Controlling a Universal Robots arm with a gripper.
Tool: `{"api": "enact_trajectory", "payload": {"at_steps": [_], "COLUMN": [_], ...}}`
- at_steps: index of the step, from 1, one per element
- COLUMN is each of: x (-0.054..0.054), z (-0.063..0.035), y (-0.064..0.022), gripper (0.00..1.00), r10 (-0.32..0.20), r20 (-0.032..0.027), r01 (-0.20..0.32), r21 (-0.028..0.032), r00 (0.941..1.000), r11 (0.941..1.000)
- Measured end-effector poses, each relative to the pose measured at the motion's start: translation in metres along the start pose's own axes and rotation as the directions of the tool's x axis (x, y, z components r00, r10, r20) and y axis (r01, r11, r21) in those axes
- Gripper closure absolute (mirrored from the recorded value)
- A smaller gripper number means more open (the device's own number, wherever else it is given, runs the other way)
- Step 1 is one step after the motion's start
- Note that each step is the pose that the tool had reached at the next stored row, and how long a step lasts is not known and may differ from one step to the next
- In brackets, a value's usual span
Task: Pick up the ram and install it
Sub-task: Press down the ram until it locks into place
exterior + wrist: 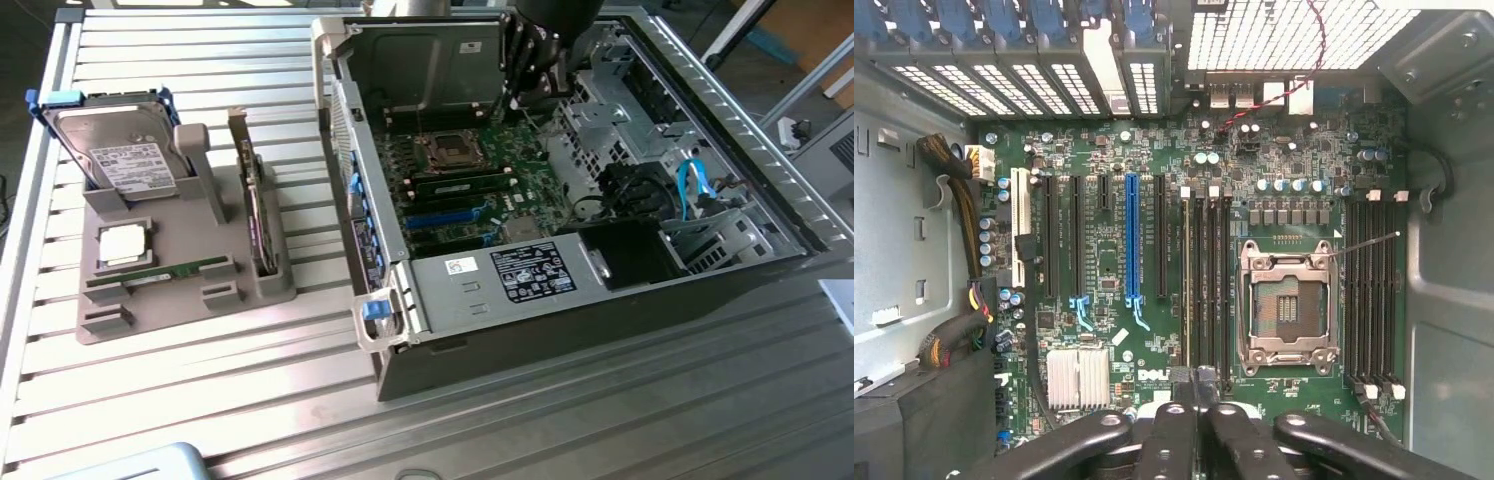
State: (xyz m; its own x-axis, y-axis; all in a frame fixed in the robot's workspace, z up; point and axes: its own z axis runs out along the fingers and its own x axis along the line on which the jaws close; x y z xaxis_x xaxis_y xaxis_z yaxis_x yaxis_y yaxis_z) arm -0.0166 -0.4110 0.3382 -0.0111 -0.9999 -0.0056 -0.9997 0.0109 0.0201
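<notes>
Case [561,330] side: lay open, so the motherboard [1294,160] was reachable from above.
Upright metal panel [427,65]: stood close beside the tool [1192,380].
Cables [957,200]: crowded one board edge.
Table [200,400]: open strip between tray [100,325] and case.

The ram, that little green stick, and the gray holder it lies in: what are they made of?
The ram looks like circuit board, a stiff thin laminate with a matte green coat, judging by its flat green face. The gray holder seems to be matte plastic, maybe printed: dull even gray, blocky slots, no shine.
</notes>
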Motion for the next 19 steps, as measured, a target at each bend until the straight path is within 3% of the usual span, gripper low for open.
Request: {"api": "enact_trajectory", "payload": {"at_steps": [1,19], "x": [0.0,0.0], "z": [0.0,0.0], "y": [0.0,-0.0001], "gripper": [0.89,0.89], "r10": [0.0,0.0], "r20": [0.0,0.0], "r01": [0.0,0.0], "r21": [0.0,0.0], "r00": [1.0,1.0], "r11": [1.0,1.0]}}
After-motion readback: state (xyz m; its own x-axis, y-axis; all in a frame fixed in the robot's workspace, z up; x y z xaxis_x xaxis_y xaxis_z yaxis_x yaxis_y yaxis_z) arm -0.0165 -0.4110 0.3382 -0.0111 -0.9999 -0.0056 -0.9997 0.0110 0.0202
